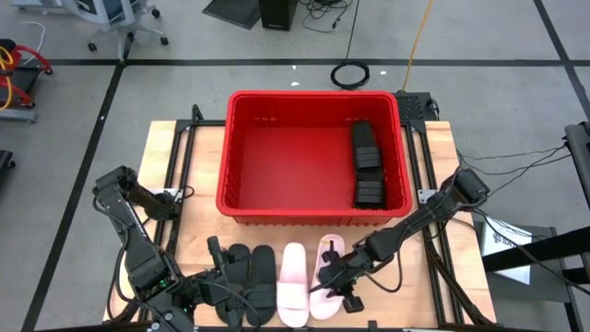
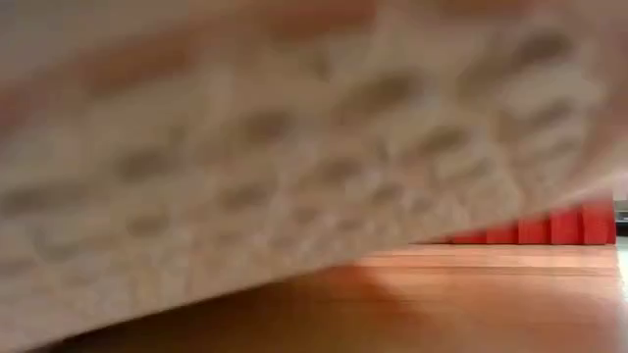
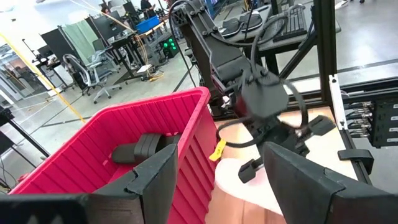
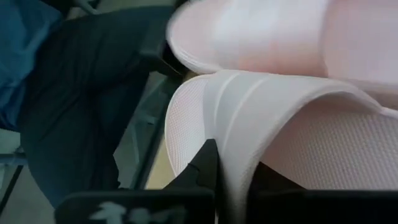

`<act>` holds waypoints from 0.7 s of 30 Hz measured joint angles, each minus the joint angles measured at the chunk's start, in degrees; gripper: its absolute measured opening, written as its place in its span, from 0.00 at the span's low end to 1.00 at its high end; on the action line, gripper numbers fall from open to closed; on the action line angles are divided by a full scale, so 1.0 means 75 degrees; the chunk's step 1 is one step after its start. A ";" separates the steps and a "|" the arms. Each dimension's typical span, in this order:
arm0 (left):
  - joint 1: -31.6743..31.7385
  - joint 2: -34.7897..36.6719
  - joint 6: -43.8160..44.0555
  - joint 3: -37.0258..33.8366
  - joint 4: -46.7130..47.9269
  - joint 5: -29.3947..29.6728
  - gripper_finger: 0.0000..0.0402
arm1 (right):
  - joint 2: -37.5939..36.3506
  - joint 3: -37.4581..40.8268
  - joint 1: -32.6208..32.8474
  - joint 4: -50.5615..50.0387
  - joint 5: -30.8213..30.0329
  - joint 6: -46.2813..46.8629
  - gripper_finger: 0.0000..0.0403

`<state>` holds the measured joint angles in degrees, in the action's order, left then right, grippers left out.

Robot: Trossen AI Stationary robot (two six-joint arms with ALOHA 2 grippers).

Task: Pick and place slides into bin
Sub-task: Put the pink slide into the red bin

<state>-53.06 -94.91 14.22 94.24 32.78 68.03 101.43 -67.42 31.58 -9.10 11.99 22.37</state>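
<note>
The red bin stands at the table's middle and far side, with two black slides lying along its right wall. Near the front edge lie two black slides side by side, then a pale slide. A second pale slide lies to the right of it, and my right gripper is shut on it. My left gripper hovers open over the black pair and touches nothing. The left wrist view looks past its fingers to the bin and the right arm. My right gripper pinches the pale slide's wide strap at its edge between the two fingers. It slants down from the table's right and far side. In the low view the slide's textured sole hangs tilted above the wood. I cannot tell whether any part rests on the table.
The table is a wooden top on a black frame, with bare wood left and right of the bin. Cables trail from the right arm across the wood. The bin's floor is free left of the black slides.
</note>
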 joint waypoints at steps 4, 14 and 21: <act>-0.0003 0.0000 0.0001 0.0000 0.0002 0.0000 0.60 | -0.0203 -0.0001 0.0135 0.0224 0.0000 -0.0313 0.01; -0.0002 0.0000 0.0008 0.0000 0.0000 0.0000 0.60 | -0.0688 -0.0003 0.0290 0.0949 0.0147 -0.1478 0.01; -0.0002 0.0000 -0.0056 0.0000 0.0003 0.0053 0.60 | -0.1549 -0.0003 0.0285 0.1659 0.0169 -0.2556 0.01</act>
<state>-53.07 -94.91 13.80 94.24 32.80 68.43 89.81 -67.44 33.72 3.34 13.26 3.20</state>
